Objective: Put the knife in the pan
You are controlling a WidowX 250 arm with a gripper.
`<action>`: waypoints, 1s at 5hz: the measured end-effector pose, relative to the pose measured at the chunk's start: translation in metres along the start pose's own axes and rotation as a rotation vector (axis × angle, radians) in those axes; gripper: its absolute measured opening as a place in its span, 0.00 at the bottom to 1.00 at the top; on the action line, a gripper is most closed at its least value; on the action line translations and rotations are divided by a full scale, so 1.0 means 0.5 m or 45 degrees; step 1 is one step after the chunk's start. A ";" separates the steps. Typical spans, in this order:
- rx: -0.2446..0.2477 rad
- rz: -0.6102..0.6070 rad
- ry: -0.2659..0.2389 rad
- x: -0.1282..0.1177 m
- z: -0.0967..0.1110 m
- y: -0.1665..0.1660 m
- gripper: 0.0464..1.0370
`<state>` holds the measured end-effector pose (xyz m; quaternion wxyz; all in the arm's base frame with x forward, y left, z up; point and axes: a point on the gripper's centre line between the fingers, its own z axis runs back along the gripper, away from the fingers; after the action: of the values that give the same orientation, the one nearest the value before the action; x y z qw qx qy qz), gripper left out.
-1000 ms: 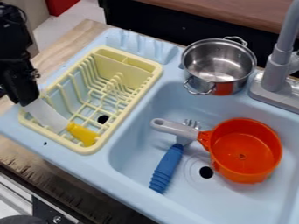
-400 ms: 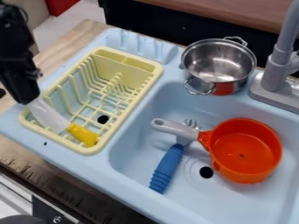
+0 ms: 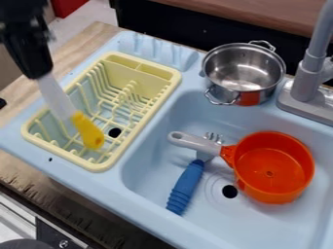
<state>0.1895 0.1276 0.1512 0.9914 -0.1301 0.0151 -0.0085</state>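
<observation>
At the upper left, my gripper [image 3: 42,75] is shut on the tip of the knife's white blade. The knife [image 3: 57,100] hangs from it at a slant, its yellow handle lowest, over the left part of the yellow dish rack. Two pans are in view: a steel pan [image 3: 241,69] with two loop handles on the counter's back edge beside the faucet, and an orange pan [image 3: 270,168] with a grey handle in the sink.
The yellow dish rack [image 3: 144,74] stands left of the light blue sink [image 3: 149,182]. A blue-handled utensil [image 3: 186,186] lies in the sink, partly under the orange pan's handle. The grey faucet [image 3: 309,73] rises at the right.
The gripper has gone up and a little right with the knife, which has lifted from the rack and now hangs more steeply. The pans have stayed where they were.
</observation>
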 end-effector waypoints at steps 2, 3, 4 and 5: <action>-0.083 0.057 0.027 0.008 0.041 -0.041 0.01; -0.035 0.079 -0.104 0.011 0.055 -0.088 0.01; 0.004 0.096 -0.233 0.018 0.038 -0.121 0.01; -0.027 0.056 -0.271 0.020 0.044 -0.160 0.01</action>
<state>0.1993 0.0557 0.1927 0.9859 -0.1404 -0.0872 0.0273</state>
